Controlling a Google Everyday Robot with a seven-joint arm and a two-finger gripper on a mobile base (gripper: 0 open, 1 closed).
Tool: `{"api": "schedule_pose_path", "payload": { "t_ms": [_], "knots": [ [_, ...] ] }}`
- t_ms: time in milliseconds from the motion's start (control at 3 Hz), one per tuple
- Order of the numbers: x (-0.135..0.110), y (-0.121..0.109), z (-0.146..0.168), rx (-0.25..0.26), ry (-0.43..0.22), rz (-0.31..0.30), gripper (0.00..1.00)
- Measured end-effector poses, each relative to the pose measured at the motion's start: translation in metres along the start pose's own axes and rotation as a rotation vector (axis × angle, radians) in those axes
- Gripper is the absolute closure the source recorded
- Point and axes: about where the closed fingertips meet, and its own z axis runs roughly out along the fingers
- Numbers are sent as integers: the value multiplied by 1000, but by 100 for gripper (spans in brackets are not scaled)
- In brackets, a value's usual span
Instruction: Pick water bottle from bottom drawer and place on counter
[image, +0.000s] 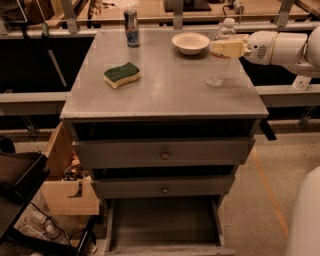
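Observation:
The water bottle (220, 55), clear ribbed plastic with a white cap, stands upright on the grey counter (165, 95) near its right edge. My gripper (225, 48) reaches in from the right on the white arm, and its tan fingers (227, 48) lie around the bottle's upper body. The bottom drawer (164, 225) is pulled open at the foot of the cabinet, and its tray shows nothing inside.
A white bowl (190, 42) sits just left of the bottle. A blue-silver can (132, 28) stands at the counter's back. A green and yellow sponge (122, 75) lies at mid-left. Two knobbed drawers (162, 154) sit above. An open wooden box (67, 185) is at the left.

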Motion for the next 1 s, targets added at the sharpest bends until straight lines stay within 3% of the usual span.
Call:
{"api": "schedule_pose_path", "payload": {
  "t_ms": [333,1000],
  "knots": [
    [1,1,4,-6,1,1,5],
    [1,2,6,-9,1,2,0]
  ]
}}
